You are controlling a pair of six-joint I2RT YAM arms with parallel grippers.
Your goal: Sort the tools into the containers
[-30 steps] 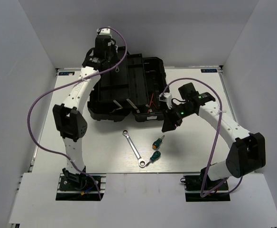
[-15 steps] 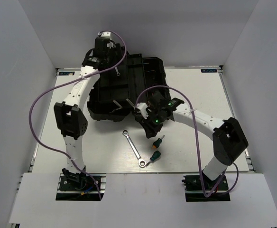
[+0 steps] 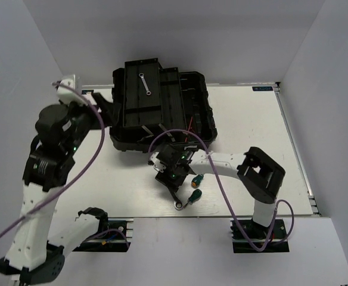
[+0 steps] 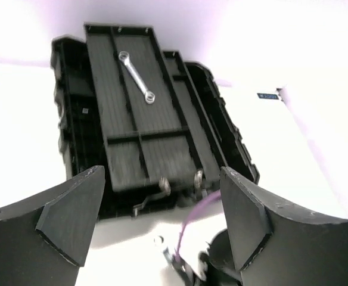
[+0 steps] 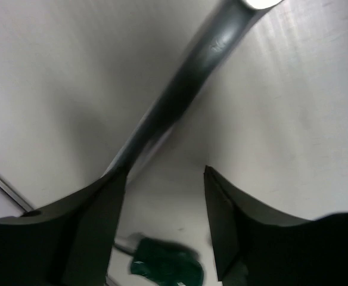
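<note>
The left arm stands high and bent at the left side of the white table [image 3: 251,125]. Its left gripper [image 4: 162,220] is spread wide, with nothing between the matte black fingers, and faces the black plastic toolbox [image 3: 193,104]. The short silver wrench [image 4: 136,77] lies on the ribbed inner tray [image 4: 117,128]. The right arm folds low. The right gripper [image 3: 170,177] hangs with its fingers parted over the longer wrench [image 5: 183,83], a smooth metal bar on the table. I cannot tell if they touch. Two stubby green-handled screwdrivers [image 3: 194,196] lie just beside.
</note>
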